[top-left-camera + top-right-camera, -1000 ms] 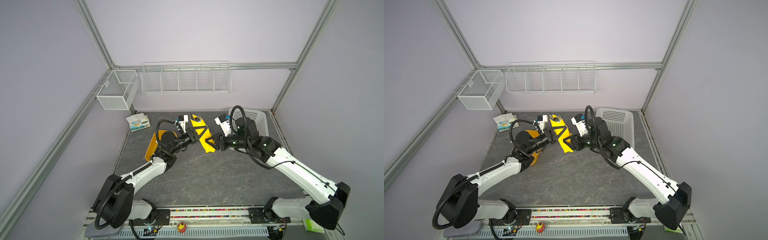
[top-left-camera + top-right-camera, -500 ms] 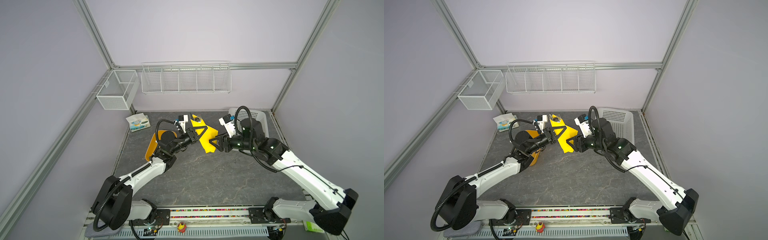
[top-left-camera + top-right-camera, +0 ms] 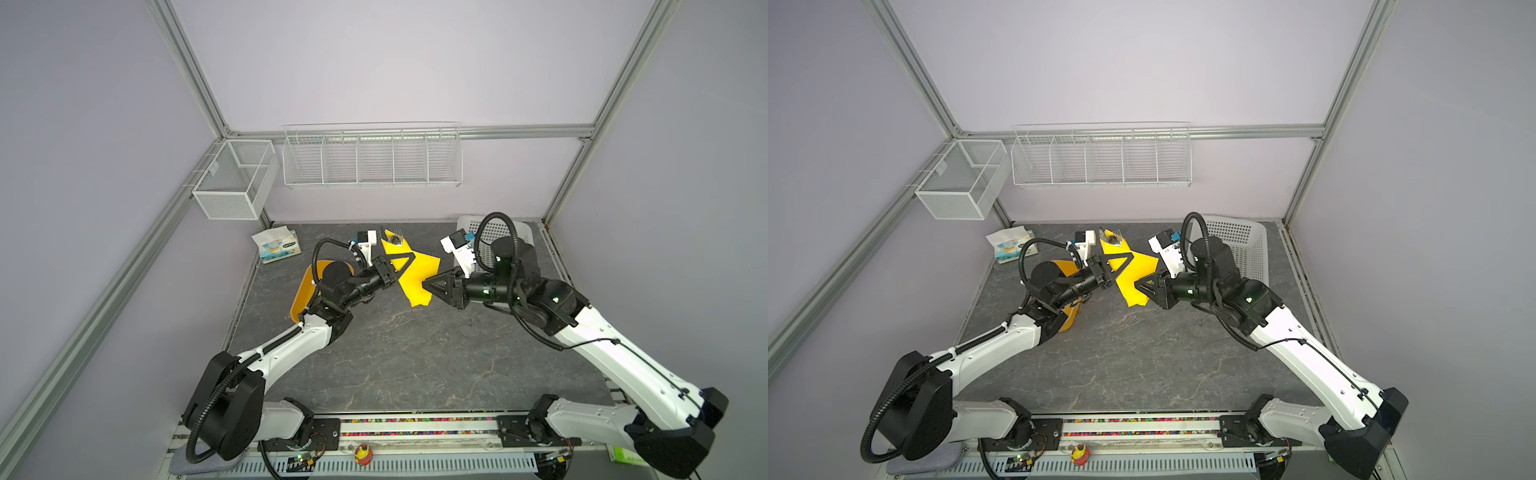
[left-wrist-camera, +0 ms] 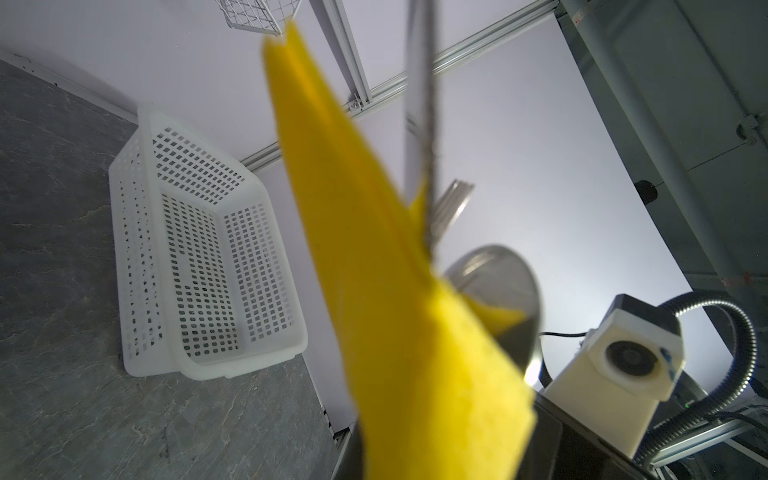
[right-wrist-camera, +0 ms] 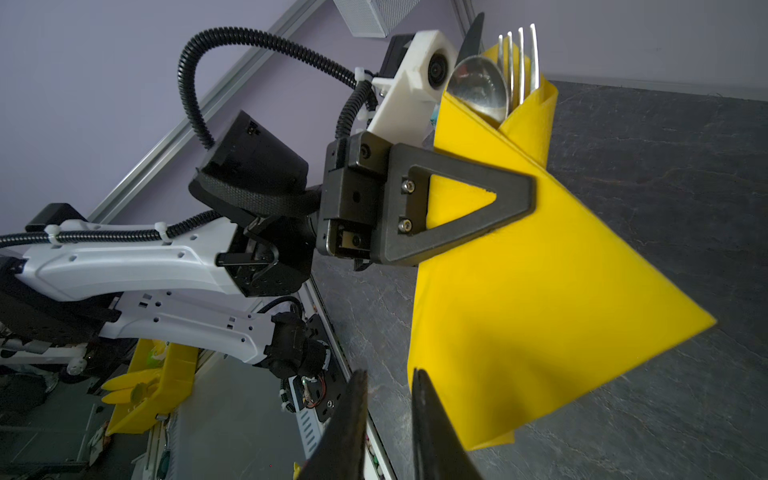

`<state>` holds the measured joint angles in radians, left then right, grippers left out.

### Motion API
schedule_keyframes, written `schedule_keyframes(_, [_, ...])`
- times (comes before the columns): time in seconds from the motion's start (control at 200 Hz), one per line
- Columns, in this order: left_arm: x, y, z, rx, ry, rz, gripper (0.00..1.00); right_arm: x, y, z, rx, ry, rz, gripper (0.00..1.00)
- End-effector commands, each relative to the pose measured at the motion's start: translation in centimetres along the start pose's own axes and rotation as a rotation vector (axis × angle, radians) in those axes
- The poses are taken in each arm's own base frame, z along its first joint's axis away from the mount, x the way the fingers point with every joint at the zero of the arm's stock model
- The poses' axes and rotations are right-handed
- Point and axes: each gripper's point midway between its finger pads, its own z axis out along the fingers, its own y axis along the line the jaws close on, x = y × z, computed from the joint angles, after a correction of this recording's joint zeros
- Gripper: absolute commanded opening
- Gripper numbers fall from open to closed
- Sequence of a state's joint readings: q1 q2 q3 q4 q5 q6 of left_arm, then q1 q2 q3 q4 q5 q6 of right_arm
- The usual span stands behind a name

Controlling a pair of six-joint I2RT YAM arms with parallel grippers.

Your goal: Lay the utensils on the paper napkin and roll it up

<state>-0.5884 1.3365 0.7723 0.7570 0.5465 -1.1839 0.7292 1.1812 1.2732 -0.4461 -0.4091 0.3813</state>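
Around you: the white basket [image 3: 1237, 243] lies at the back right of the bench [image 3: 395, 353], behind your right arm; the tissue pack [image 3: 276, 246] sits at the back left; the orange tray [image 3: 300, 297] lies partly under your left arm; a wire rack [image 3: 372, 160] and a mesh box [image 3: 235, 183] hang on the walls.
In the way: in the right wrist view a triangular finger [image 5: 478, 174] of your left claw [image 3: 412, 257] covers the middle of the paper napkin [image 3: 415, 276]; in the left wrist view the blurred paper fills the centre.
Your left claw: clamped on the paper napkin with the cutlery inside; held up off the bench, between your two arms.
Your right claw [image 5: 388, 374]: tips a narrow gap apart, nothing between them; just beside the napkin's lower edge.
Napkin look: bright yellow; wrapped round the handles; one loose flap hangs out to a point.
Utensils [image 3: 394, 240]: the spoon [image 5: 478, 89] bowl and fork [image 5: 519, 66] tines stick out of the upper end, side by side.
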Motion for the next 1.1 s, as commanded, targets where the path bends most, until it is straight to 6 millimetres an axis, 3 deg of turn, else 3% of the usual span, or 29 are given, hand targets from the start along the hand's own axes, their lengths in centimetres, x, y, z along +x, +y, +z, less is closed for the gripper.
schedule_keyframes(0.0, [-1.4,-3.6,0.1,0.085,-0.033,0.062,0.0,2.4,-1.5,1.1,0.032,0.07,0.027,0.21])
schedule_keyframes(0.325, [-1.3,-4.1,-0.2,0.107,-0.035,0.052,0.0,3.9,-4.9,2.2,0.164,0.115,0.058,0.19])
schedule_keyframes(0.53, [-1.2,-3.7,-0.3,0.092,-0.037,0.057,0.0,2.1,-3.1,0.6,0.131,0.049,0.032,0.24])
schedule_keyframes(0.75, [-1.0,-3.2,-0.2,0.075,-0.033,0.061,0.0,-0.9,-0.6,-1.4,0.081,-0.057,-0.028,0.39])
schedule_keyframes(0.98, [-1.1,-3.4,-0.2,0.08,-0.034,0.061,0.0,-1.9,-2.0,0.4,0.143,-0.048,-0.042,0.53])
schedule_keyframes(1.095, [-1.1,-3.4,-0.2,0.08,-0.035,0.061,0.0,-2.1,-2.5,1.7,0.146,-0.043,-0.041,0.55])
